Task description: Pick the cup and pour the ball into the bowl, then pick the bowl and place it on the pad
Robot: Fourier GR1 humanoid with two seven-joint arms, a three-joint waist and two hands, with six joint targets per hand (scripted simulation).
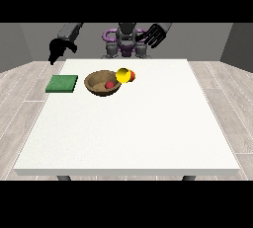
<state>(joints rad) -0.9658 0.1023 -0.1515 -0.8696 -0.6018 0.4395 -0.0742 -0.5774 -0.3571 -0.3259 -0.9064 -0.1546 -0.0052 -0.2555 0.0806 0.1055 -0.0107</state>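
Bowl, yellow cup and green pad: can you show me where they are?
Wooden bowl (pixel 94 85): front view, on its near-left rim.
Yellow cup (pixel 123 75): front view, on its tipped side.
Green pad (pixel 62 84): front view, middle of its top.

Red ball inside wooden bowl

We see even, bright light on the white worktop, no glare, and only a faint shadow beneath the bowl
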